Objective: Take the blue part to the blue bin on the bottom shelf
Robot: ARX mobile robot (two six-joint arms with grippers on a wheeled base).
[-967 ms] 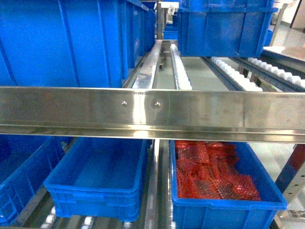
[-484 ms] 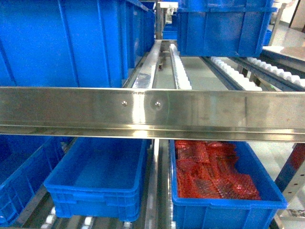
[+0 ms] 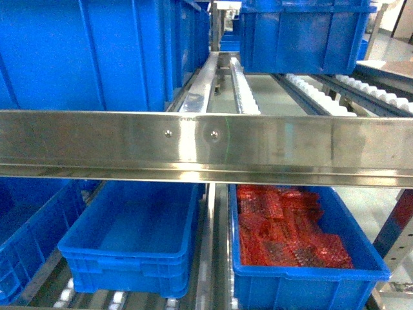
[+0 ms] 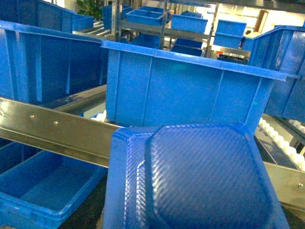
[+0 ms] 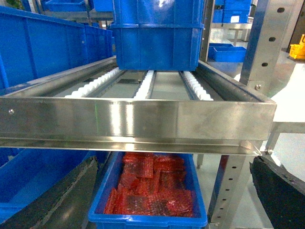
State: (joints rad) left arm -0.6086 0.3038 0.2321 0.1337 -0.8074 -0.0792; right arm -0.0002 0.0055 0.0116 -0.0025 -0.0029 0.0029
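Filling the lower half of the left wrist view, close to the lens: a dark-blue moulded part (image 4: pixel 195 179) with a fine woven, carbon-like texture and a raised, roughly octagonal face, cut off by the bottom edge. Hard to tell its full shape or how held; the left claw is part-closed, most likely gripping it. Poised in front of a brushed stainless-steel front rail (image 3: pixel 258 145) with two small screws, shiny and streaked with reflections. Below that rail, on the bottom shelf of steel rails and small white rollers (image 3: pixel 206 258): a large rectangular bright-blue plastic bin (image 3: pixel 129 242) with thick rolled rim and ribbed walls, smooth bare floor, far end hidden under the rail. Just beside it, on the right, an alike blue crate of red crinkly packets (image 3: pixel 290 236), glossy and jumbled, likewise part-hidden. Above, tall blue crates (image 3: pixel 97 55) cropped by the top edge. In the right wrist view, right claw (image 5: pixel 171 188) spread wide, its dark fingers (image 5: pixel 64 193) blurred at both lower corners, holding nothing.
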